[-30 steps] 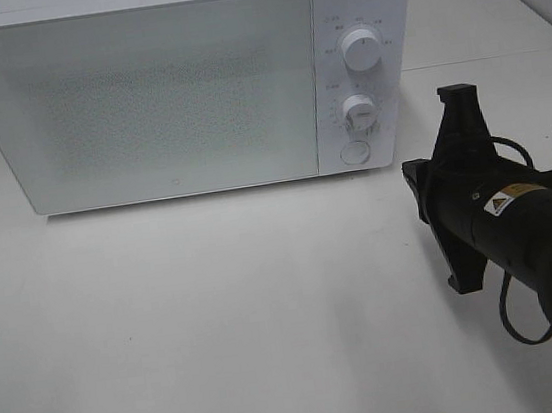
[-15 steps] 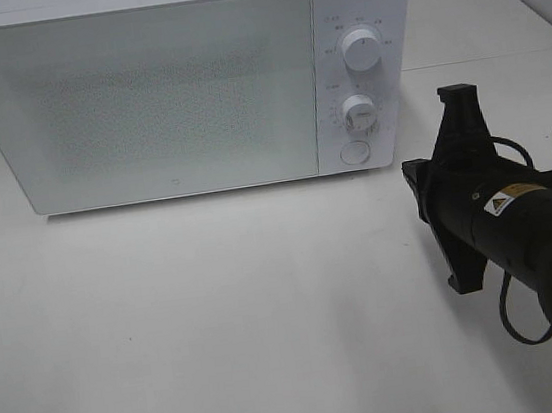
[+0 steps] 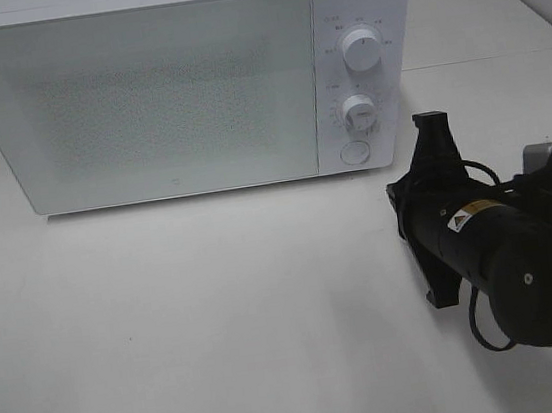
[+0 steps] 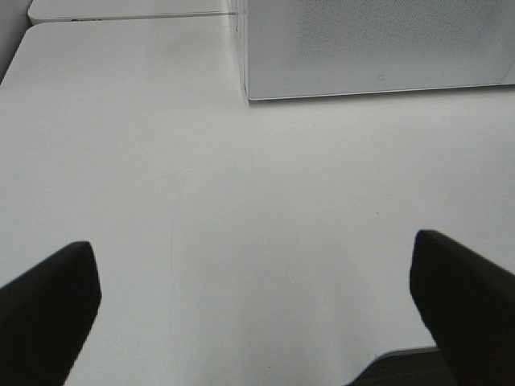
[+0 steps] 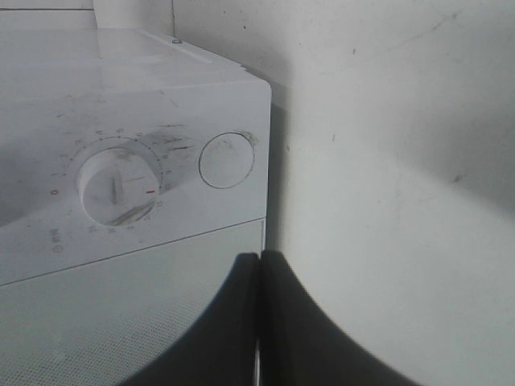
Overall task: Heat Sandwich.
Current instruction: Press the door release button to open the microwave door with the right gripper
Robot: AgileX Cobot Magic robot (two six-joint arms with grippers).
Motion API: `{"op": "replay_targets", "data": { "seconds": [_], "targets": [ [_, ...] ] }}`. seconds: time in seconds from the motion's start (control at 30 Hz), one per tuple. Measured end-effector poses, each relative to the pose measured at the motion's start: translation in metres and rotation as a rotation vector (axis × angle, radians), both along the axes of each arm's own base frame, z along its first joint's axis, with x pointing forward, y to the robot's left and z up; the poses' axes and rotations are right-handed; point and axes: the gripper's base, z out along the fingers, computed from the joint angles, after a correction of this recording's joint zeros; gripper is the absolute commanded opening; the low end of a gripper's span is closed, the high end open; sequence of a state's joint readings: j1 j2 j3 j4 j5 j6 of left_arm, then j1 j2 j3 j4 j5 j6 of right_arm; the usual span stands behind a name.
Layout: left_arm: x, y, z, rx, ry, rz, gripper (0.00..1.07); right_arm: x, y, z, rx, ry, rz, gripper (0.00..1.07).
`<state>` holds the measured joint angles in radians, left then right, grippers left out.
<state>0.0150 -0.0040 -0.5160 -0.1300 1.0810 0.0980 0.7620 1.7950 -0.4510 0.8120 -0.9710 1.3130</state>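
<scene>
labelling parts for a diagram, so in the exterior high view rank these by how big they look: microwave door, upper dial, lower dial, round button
1. microwave door, by far the largest
2. upper dial
3. lower dial, a little smaller
4. round button, nearly alike to the lower dial, so that order is unsure

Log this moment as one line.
microwave door: shut | right hand: shut, empty, facing panel, not touching | left hand: open, empty, over table | sandwich: not in view

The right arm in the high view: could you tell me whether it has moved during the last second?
Yes. Measured against the stationary microwave, the right arm has shifted left and lower in the view.
</scene>
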Motion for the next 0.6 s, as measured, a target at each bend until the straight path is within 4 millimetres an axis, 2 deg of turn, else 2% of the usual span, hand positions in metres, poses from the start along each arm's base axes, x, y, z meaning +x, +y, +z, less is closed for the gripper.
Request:
{"op": "replay_targets", "data": {
  "seconds": [0.6],
  "targets": [
    [0.0,0.0,0.0,0.0,0.0,0.0,1.0,0.059,0.007,-0.014,-0.001,-0.014,0.012,0.0]
  ]
}}
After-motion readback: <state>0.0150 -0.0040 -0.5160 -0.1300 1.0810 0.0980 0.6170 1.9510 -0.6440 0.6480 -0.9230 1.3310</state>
